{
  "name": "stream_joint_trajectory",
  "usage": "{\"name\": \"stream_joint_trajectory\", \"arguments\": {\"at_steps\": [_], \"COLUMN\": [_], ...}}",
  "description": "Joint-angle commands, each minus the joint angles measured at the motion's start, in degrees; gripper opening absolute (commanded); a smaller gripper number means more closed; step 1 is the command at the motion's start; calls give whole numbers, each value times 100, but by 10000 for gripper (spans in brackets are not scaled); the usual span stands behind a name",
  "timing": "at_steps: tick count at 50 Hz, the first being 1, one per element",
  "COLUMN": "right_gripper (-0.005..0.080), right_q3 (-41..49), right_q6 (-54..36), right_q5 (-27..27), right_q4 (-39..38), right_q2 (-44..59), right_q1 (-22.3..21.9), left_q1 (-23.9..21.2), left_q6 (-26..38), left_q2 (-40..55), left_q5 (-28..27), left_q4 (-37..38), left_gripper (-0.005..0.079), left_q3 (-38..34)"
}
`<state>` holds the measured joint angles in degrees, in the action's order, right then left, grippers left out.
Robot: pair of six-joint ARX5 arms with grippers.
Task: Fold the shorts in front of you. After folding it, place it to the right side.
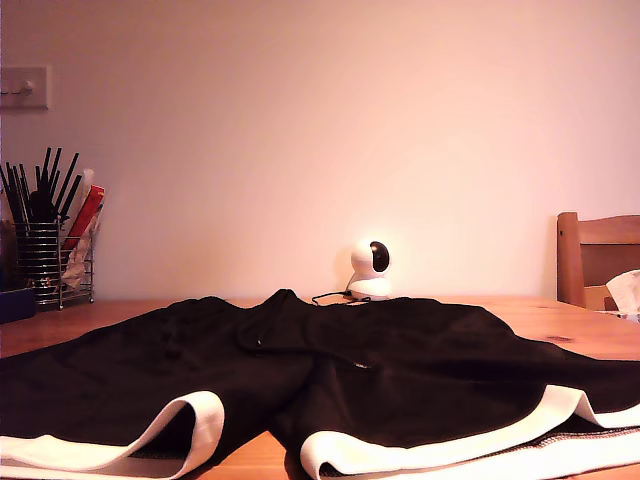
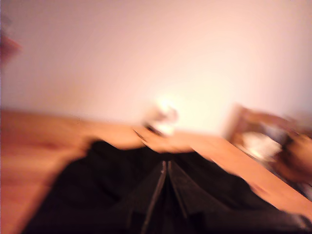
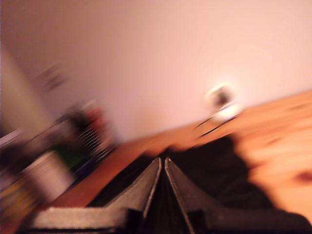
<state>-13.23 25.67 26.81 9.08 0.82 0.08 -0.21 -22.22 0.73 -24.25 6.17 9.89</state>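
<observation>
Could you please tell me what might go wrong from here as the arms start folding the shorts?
1. The white camera and its cable sit right behind the shorts at the waistband; dragging the fabric could snag the cable or topple it.
2. The leg hems are curled up, so a fold may trap creases.
3. Both wrist views are blurred; my first gripper and my second gripper may misjudge a grasp.

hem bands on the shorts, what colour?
White, on black shorts; the exterior view shows the hem bands best.
</observation>
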Motion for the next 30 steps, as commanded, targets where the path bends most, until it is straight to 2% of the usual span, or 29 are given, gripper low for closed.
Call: {"name": "stream_joint_trajectory", "arguments": {"at_steps": [1, 13, 22, 30], "right_gripper": [-12, -12, -12, -12], "right_q3": [-146, -619, -951, -1294], "right_q6": [22, 9, -15, -17], "right_q5": [214, 966, 1447, 1867], "right_q4": [118, 634, 717, 800], "right_q2": [199, 1043, 1888, 2645], "right_q1": [-20, -20, -20, -20], "left_q1": [28, 28, 20, -48], "left_q6": [-33, 26, 201, 662], "left_q2": [234, 1226, 2291, 3084], "left_q5": [-208, -713, -1405, -1624], "left_q4": [203, 962, 1169, 1344], "left_gripper": [-19, -19, -19, -19], "left_q3": [164, 835, 1222, 1471]}}
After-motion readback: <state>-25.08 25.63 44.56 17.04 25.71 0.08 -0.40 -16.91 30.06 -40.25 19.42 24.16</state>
